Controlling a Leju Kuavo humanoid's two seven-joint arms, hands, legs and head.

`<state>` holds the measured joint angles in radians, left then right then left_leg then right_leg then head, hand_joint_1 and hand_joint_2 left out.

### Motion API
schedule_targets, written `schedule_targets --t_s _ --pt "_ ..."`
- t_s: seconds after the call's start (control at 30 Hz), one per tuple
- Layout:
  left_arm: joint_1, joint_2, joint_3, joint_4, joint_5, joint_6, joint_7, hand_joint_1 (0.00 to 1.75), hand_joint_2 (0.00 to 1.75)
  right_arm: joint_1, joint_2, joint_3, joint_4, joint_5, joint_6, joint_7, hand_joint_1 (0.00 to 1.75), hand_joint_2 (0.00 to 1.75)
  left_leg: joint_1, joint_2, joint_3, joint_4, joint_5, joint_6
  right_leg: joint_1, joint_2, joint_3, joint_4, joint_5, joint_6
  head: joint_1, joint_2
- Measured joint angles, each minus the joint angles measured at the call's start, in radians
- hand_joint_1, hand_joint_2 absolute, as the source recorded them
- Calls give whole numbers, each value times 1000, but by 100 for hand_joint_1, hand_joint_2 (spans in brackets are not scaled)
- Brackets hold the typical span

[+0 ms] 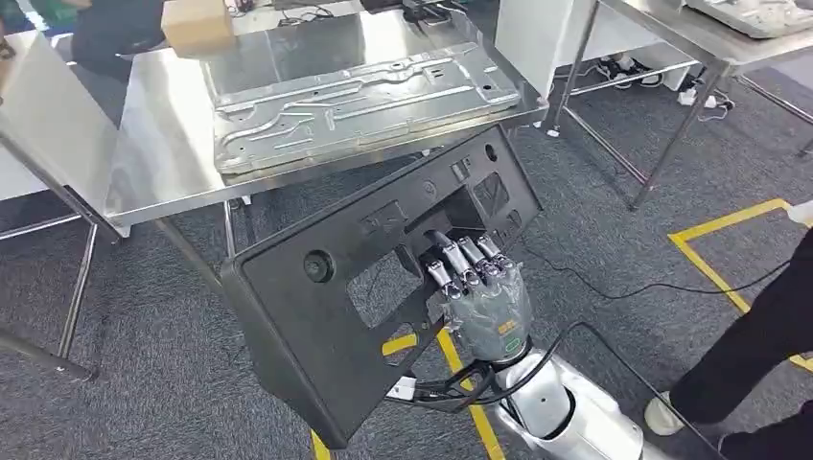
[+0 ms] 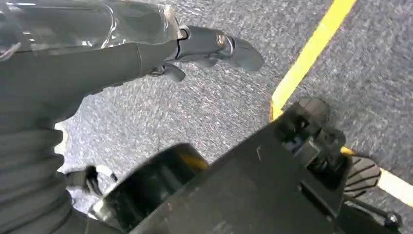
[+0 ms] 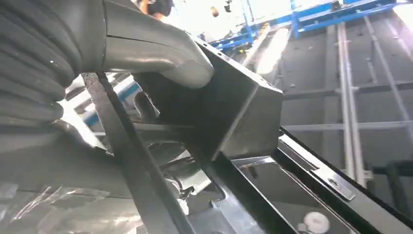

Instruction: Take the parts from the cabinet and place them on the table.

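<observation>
My right hand [image 1: 484, 287] holds a large black plastic panel [image 1: 326, 316], its fingers hooked through a rectangular opening near the panel's middle. The panel hangs tilted in the air, its upper edge close below the front edge of the steel table [image 1: 153, 153]. In the right wrist view my thumb [image 3: 146, 48] presses on a boxy rib of the same black panel [image 3: 238, 112]. My left hand [image 2: 204, 46] hangs over the grey carpet with its fingers apart and nothing in it.
A stamped silver metal sheet [image 1: 355, 101] lies on the steel table, with a cardboard box [image 1: 197, 24] behind it. A second steel table [image 1: 671, 38] stands at the right. A person's dark leg and shoe [image 1: 757, 355] are at my right. Yellow tape [image 1: 719, 273] and a cable cross the carpet.
</observation>
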<state>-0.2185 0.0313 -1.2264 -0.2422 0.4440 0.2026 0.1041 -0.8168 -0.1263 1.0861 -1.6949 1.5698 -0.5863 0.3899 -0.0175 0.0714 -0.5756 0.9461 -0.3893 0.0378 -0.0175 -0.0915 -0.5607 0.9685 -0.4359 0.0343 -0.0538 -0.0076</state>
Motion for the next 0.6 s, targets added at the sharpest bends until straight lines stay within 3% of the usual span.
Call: schedule_targets --t_s 0.1,0.13,0.17,0.2,0.27,0.3,0.33,0.37,0.43,0.47,0.5,0.6 --pt "4 1 0 0 -2 0 0 0 175 1 3 0 -1 0 0 0 175 175 -3 -35 2 -5 0 10 0 -33 15 -7 -8 17 0 0" --pt "10 0 0 0 -4 0 0 0 175 2 2 -5 -2 0 0 2 175 175 11 -43 18 -15 8 16 -6 -13 18 1 -16 24 1 0" --pt "10 -1 0 0 -5 0 -2 0 175 2 1 -5 -2 0 0 0 175 175 11 -51 22 -16 8 19 -6 38 6 39 -37 25 1 0" --pt "9 -1 0 0 -6 0 -2 0 175 2 1 -6 -3 0 0 0 175 175 11 -55 24 -15 7 26 -6 67 -30 110 -73 25 2 0" --pt "7 -3 0 0 -8 0 -3 0 175 13 0 -6 -3 0 9 0 175 175 10 -74 25 -14 3 32 -4 87 -130 288 -139 29 2 0" --pt "8 -4 0 0 -10 0 -3 0 175 19 -2 -6 -3 0 13 2 175 175 9 -83 27 -14 1 32 -4 88 -160 327 -138 30 2 0" --pt "11 -4 0 0 -11 0 -3 0 175 23 -2 -6 -3 0 16 4 175 175 9 -90 29 -14 -1 31 -4 88 -165 313 -112 30 2 0" --pt "12 -4 0 0 -11 0 -3 0 175 23 -2 -6 -3 0 18 6 175 175 10 -96 32 -13 -4 29 -5 88 -147 258 -70 30 2 0" --pt "12 -4 0 0 -11 0 -3 0 175 19 -3 -6 -3 0 18 9 175 175 13 -106 40 -5 -17 18 -8 90 -70 72 33 31 2 0" --pt "12 -4 0 0 -11 -1 -3 0 175 18 -3 -6 -3 0 18 9 175 175 8 -109 36 4 -26 10 -10 97 -48 19 38 32 2 0" --pt "11 -4 0 0 -11 0 -3 0 175 18 -2 -6 -3 0 18 8 175 175 5 -112 32 12 -34 7 -10 100 -49 17 36 19 2 0" --pt "12 -3 1 0 -11 1 8 0 175 18 -3 -6 -3 0 18 9 175 175 9 -112 32 7 -37 -1 -2 98 -51 18 31 -1 2 0"
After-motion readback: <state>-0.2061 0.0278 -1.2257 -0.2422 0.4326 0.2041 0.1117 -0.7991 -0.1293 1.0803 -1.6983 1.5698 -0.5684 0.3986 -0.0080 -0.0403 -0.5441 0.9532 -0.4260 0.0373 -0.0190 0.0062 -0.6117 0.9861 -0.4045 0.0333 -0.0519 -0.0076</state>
